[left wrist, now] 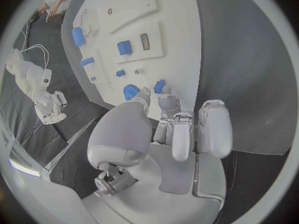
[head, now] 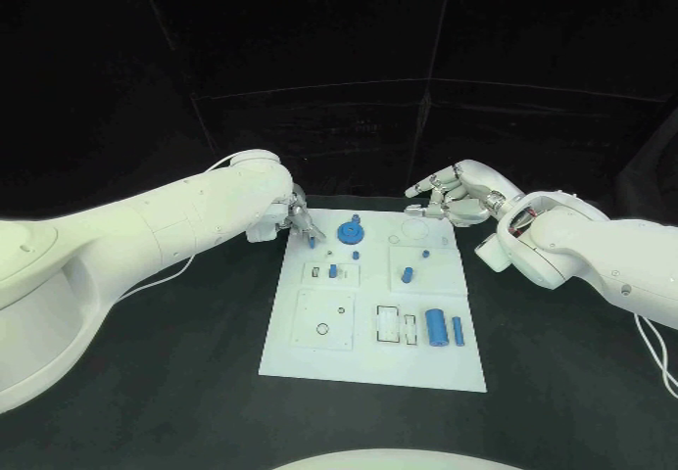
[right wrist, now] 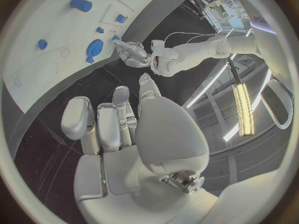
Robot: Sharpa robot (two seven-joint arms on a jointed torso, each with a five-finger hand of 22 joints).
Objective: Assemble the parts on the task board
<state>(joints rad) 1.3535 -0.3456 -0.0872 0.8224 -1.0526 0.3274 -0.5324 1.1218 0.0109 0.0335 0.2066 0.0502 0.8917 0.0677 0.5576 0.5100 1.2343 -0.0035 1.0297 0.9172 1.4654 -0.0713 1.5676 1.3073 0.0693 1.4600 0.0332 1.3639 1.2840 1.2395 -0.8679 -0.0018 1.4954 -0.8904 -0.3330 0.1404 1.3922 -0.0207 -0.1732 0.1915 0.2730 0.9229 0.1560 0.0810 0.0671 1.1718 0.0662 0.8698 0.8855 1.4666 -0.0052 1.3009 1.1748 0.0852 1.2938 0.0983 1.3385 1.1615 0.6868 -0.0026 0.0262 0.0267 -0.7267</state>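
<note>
The white task board (head: pixel 370 345) lies in the middle of the black table. My left hand (head: pixel 297 219) hangs over the board's far left corner with a small blue part (left wrist: pixel 159 86) just below its fingertips (left wrist: pixel 167 100). Right beside that part sits a round blue disc (head: pixel 352 233) on the board. My right hand (head: pixel 447 195) hovers above the far right corner, fingers apart and holding nothing. A round white recess (head: pixel 414 231) lies just below it. The right wrist view shows the left hand (right wrist: pixel 131 53) by the blue disc (right wrist: pixel 95 47).
Two blue cylinders (head: pixel 447 327) lie side by side near the board's front right. A blue block (head: pixel 407 274) and small blue pegs (head: pixel 333 271) stand mid-board. A square plate with holes (head: pixel 325 317) fills the front left. Black table surrounds the board.
</note>
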